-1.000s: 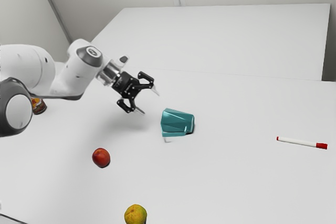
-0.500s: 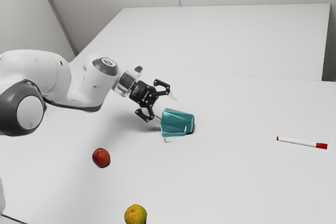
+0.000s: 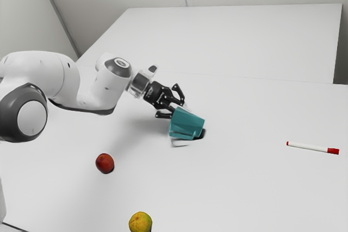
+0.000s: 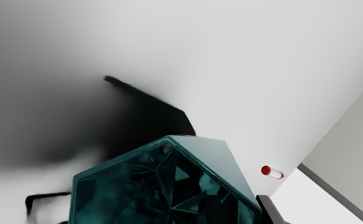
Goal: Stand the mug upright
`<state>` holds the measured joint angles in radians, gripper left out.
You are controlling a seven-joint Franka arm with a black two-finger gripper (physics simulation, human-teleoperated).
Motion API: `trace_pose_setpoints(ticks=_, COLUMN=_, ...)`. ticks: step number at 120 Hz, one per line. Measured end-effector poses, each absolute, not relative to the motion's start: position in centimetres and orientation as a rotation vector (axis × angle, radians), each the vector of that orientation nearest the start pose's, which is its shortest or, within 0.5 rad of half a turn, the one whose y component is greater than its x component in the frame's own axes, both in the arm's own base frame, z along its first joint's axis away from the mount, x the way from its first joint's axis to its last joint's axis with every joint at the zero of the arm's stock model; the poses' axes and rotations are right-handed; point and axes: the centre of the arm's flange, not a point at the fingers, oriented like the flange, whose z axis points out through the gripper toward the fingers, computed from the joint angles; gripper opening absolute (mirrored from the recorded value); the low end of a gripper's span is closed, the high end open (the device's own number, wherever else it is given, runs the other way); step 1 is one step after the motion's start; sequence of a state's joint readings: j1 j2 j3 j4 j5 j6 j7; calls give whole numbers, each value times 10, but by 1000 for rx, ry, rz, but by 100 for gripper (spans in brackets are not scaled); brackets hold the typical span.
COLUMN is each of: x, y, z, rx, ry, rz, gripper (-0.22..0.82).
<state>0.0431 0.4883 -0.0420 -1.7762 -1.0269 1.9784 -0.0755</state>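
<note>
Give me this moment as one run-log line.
task: set mug upright | gripper: shut on mug | mug: tilted, mouth toward gripper | status: not upright yet | marker: lying apart

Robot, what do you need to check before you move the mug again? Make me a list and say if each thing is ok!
1. Gripper is at the mug: ok, right by its open end.
2. Mug is upright: not ok, it's tilted, its opening facing the gripper.
3. Gripper has a firm hold: cannot tell.
4. Mug's bottom is flat on the table: not ok, it points sideways.
5. Marker is away from the mug: ok.
6. Red fruit isn't touching the mug: ok.
</note>
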Motion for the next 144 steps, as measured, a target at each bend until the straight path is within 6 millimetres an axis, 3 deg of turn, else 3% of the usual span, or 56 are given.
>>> trace_pose_setpoints(ticks=22, x=646, y=-59, z=294, rx=2136, ry=705, rz=-343, gripper=-13)
trace_pose_setpoints(ticks=51, x=646, y=-64, z=303, rx=2198, ry=669, rz=-337, gripper=-17)
trace_pose_setpoints(ticks=88, x=641, y=-82, z=369, rx=2539, ry=418, rz=-214, gripper=-18)
trace_pose_setpoints(ticks=109, x=623, y=-71, z=407, rx=2835, ry=239, rz=-114, gripper=-18)
trace_pose_setpoints(ticks=144, x=578, y=-52, z=407, rx=3098, ry=91, rz=-73, gripper=-17)
